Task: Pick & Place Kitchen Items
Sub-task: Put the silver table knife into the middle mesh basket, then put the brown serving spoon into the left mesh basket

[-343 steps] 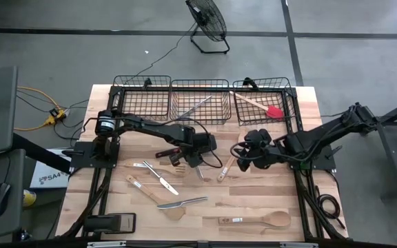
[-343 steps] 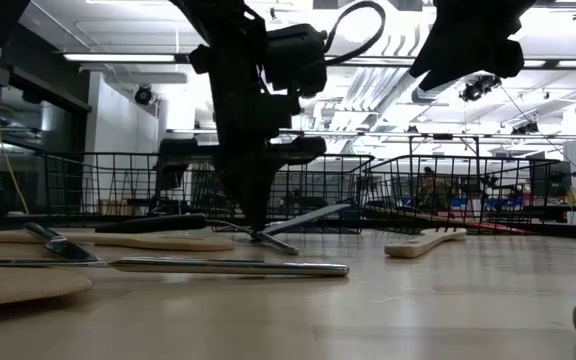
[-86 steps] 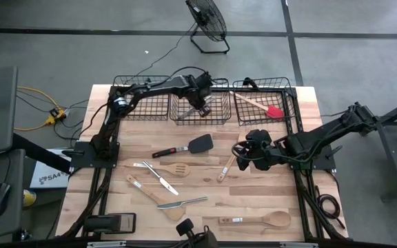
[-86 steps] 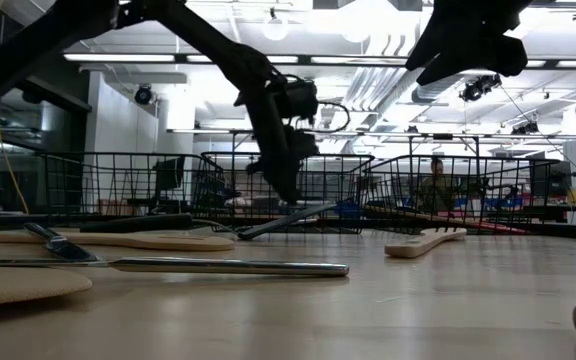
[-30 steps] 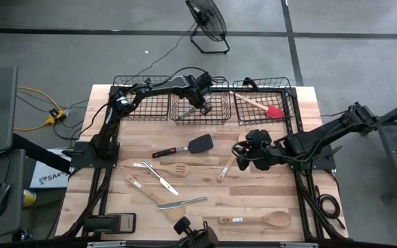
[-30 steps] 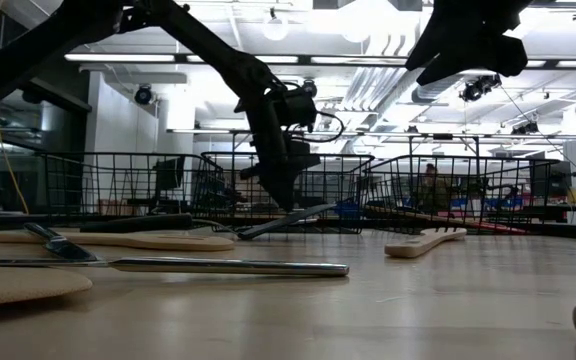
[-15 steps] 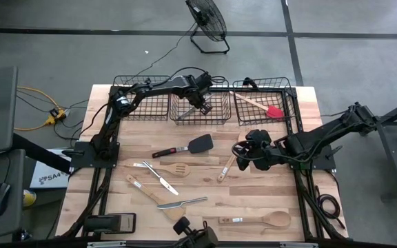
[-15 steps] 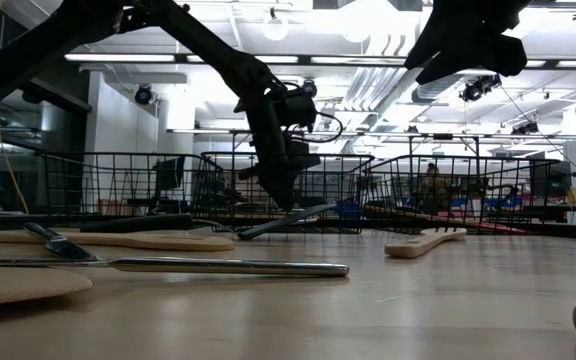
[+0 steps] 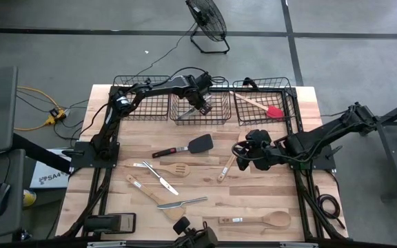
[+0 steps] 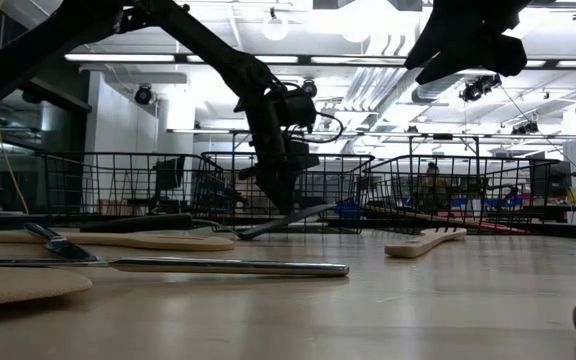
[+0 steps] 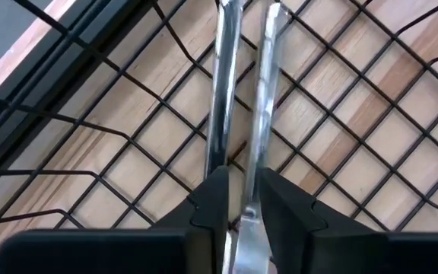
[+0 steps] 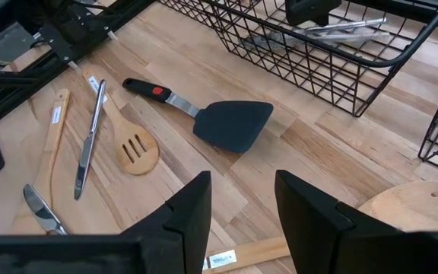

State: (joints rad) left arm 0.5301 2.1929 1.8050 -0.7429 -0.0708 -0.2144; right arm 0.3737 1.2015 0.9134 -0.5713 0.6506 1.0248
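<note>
Lying nearest the front edge of the table (image 9: 281, 200), well short of both tools, is a long wooden spoon (image 9: 253, 220). Beyond it, on the left arm's side, a silver knife (image 9: 182, 202) rests across a wooden spatula (image 9: 143, 188), with a second knife (image 9: 158, 176) and a slotted wooden spoon (image 9: 174, 169) just past them. A black turner (image 9: 191, 145) lies farther on, ahead of the right gripper (image 12: 242, 190), which hovers above the table with its fingers apart and nothing between them. A small wooden spatula (image 9: 224, 169) lies just beside that gripper.

At the far edge stand three wire baskets. The left gripper (image 11: 242, 190) reaches down into the middle basket (image 9: 178, 118). Its fingers stand narrowly apart with a silver utensil (image 11: 258, 114) between them. They are opening to let it go. Another silver utensil (image 11: 220, 99) lies just beside it on the basket floor. The right basket (image 9: 291, 103) holds a red-headed spatula (image 9: 273, 111).

By this judgement the task is under halfway. About three items are in baskets and seven remain on the table.
</note>
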